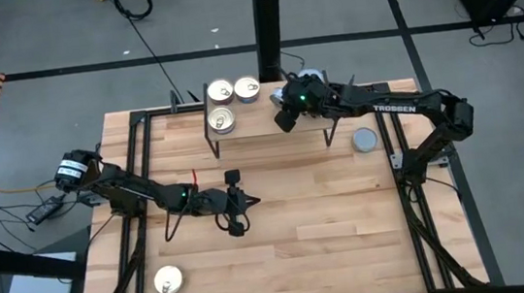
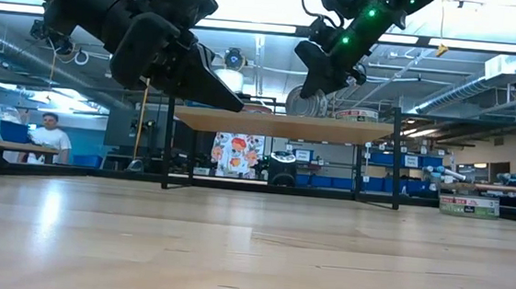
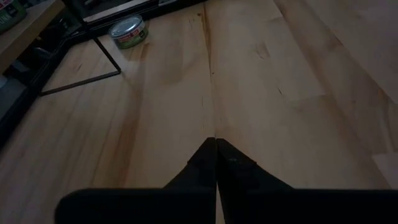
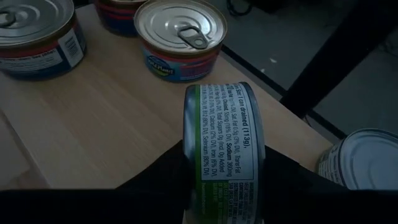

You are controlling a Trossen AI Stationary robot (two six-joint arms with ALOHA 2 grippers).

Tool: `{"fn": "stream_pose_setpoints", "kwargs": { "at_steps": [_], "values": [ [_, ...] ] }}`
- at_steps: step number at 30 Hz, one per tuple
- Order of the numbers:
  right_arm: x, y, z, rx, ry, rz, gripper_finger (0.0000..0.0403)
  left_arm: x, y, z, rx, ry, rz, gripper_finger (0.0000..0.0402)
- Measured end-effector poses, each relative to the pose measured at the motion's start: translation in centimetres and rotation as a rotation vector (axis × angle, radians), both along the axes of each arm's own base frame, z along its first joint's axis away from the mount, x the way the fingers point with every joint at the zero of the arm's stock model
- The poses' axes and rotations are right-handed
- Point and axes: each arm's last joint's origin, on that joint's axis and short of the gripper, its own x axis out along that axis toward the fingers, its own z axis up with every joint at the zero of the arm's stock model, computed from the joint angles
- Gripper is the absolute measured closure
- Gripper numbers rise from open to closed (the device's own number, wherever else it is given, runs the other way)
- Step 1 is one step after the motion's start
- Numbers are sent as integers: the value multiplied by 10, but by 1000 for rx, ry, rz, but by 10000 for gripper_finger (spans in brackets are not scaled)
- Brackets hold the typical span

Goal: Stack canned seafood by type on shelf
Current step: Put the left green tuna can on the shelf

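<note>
The shelf (image 1: 270,126), a light-wood board on black wire legs, stands at the table's far side. Three gold-lidded tins (image 1: 220,91) (image 1: 247,89) (image 1: 223,121) lie flat on its left part. My right gripper (image 1: 287,107) hovers over the shelf's right half, shut on a green-labelled tin (image 4: 224,137). A blue-grey-lidded tin (image 4: 364,158) sits just beyond it. Another blue-grey tin (image 1: 365,140) rests on the table right of the shelf, and a gold one (image 1: 168,280) lies near the front left. My left gripper (image 1: 248,202) hangs shut over the table's middle. My right gripper pinches the green-labelled tin across its two flat ends, one finger (image 4: 165,177) on each, so the printed side wall (image 4: 214,162) faces the wrist camera. The fingers slant down from the table's right. The tin stands on edge above the shelf board (image 4: 112,124).
The tabletop (image 1: 328,218) stretches bare between the shelf and the near edge. A black post (image 1: 269,29) rises behind the shelf. In the left wrist view a green-labelled tin (image 3: 129,31) sits by a shelf leg (image 3: 93,62). A person (image 2: 51,137) stands far off in the room.
</note>
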Motion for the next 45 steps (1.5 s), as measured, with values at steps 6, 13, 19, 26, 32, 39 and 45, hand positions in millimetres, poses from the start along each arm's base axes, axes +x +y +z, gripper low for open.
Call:
{"fn": "stream_pose_setpoints", "kwargs": {
  "at_steps": [6,13,19,26,32,39,45],
  "values": [
    [0,0,0,1,3,0,235,0,0,0,-11,2,5,396],
    [0,0,-3,-1,18,-5,199,0,0,-1,-12,7,6,396],
    [0,-1,-3,-18,30,10,177,-1,0,-1,-11,10,6,396],
    [2,-1,0,-52,28,35,171,-1,0,-1,-10,13,7,396],
    [1,-4,0,-46,27,48,210,-1,0,-1,-11,14,7,396],
    [0,-5,0,-73,62,96,245,-1,0,-1,-12,14,4,396],
    [3,2,0,-202,208,217,244,-1,0,-2,-12,15,4,396]
  ]
}}
